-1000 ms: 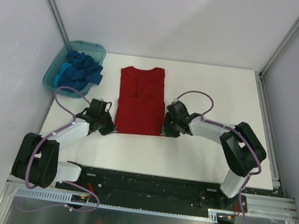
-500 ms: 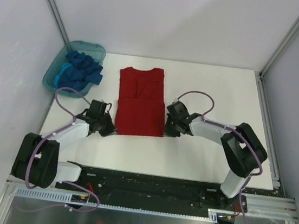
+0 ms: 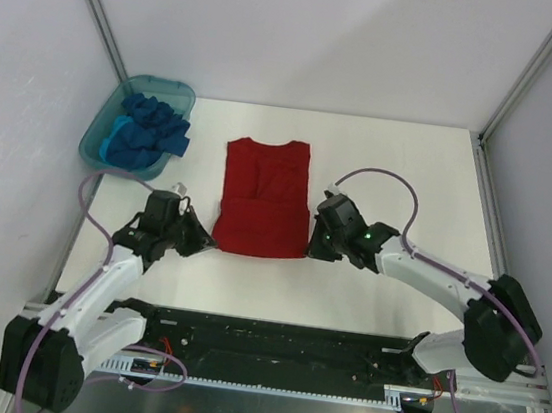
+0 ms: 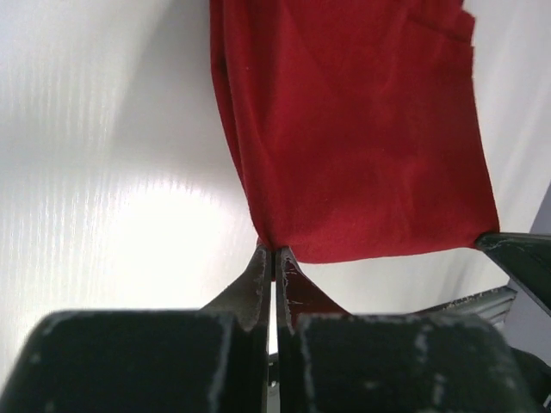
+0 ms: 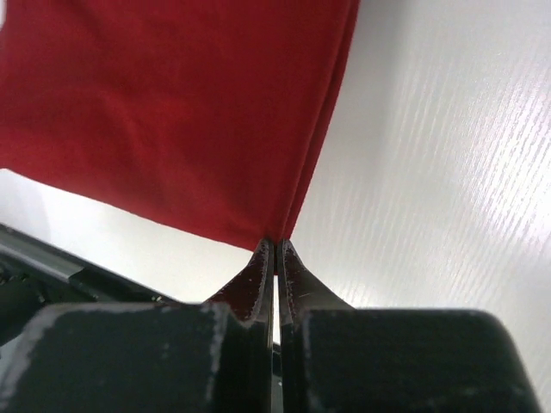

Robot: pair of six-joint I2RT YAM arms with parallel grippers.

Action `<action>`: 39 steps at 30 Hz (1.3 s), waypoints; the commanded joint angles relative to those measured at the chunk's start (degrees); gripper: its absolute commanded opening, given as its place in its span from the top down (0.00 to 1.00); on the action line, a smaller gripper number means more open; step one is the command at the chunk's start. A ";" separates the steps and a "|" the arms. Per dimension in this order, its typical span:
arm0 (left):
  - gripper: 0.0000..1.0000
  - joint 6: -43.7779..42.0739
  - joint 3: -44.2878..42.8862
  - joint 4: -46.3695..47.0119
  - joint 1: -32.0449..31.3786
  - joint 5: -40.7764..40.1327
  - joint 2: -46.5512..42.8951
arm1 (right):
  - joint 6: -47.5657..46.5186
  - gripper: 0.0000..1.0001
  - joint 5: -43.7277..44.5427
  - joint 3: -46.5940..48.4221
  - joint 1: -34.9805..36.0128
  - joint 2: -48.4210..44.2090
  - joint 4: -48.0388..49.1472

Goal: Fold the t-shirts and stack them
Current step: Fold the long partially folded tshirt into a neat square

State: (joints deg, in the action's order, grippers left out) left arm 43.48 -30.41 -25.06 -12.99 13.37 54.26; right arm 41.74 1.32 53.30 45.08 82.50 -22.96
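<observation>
1. Across the floor of the cell spreads the worktop, a white, flat, smooth board with a faint ribbed grain and a soft sheen in the wrist views.
2. At its middle lies the red t-shirt, soft matte cloth folded into a tall, neat rectangle. Its collar is at the far edge, and a doubled layer covers the near half. Its near edge runs straight between the two tools.
3. At the far left corner stands the tub, translucent teal plastic with rounded corners, well apart from the red t-shirt.
4. Inside it sit the blue t-shirts, crumpled into a lumpy heap. The royal blue ones are on top and towards the far side, and a lighter blue one is at the near left.
5. The left tool has its dark, scuffed, tapering fingers pressed together. It pinches the near left corner of the red t-shirt, where several layers of cloth meet.
6. The right tool has the same dark, wedge-shaped fingers. It is likewise clamped tight, on the near right corner of the red t-shirt.
</observation>
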 commanded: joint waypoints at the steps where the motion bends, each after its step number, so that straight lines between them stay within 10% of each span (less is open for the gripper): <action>1: 1.00 -0.48 -1.19 -4.94 -0.18 1.67 -6.33 | -0.24 1.00 2.81 -0.01 0.84 -6.42 -2.62; 13: 1.00 -2.70 -18.32 -5.44 0.38 -7.19 5.42 | -5.87 1.00 3.37 12.90 -6.26 -0.37 0.20; 33: 1.00 -9.95 -75.53 13.39 5.97 -8.72 75.63 | -7.95 1.00 0.64 82.64 -20.39 66.13 4.16; 39: 1.00 -9.42 -77.96 13.66 5.21 -6.46 80.69 | -6.75 1.00 0.87 81.35 -21.33 67.58 4.93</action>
State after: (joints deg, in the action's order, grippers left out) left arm 35.55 -105.95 -13.47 -7.16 5.15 135.81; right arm 34.50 1.08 133.36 24.23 151.72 -17.76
